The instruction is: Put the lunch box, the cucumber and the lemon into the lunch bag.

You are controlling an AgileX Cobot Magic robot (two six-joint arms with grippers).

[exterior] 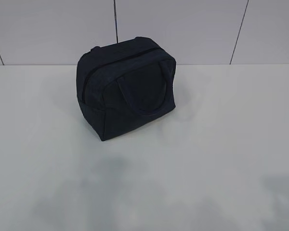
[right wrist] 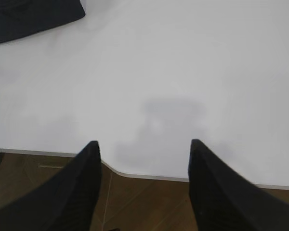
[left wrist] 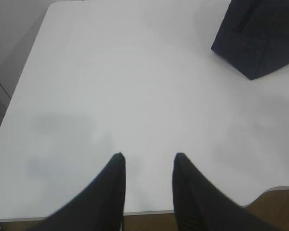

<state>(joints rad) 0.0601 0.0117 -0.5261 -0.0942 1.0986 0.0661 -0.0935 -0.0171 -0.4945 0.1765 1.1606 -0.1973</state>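
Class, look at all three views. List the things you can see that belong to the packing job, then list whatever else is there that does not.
Belongs to the job:
- lunch bag, dark, standing on the table, zipper looks shut
- left gripper, open, empty
- right gripper, open, empty
No lunch box, cucumber or lemon shows in any view.

Not part of it:
- white table
- tiled wall

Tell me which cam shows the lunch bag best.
Exterior view: the whole lunch bag shows, with zipper and handle. Left wrist view catches only one lower corner at top right; right wrist view only an edge at top left.
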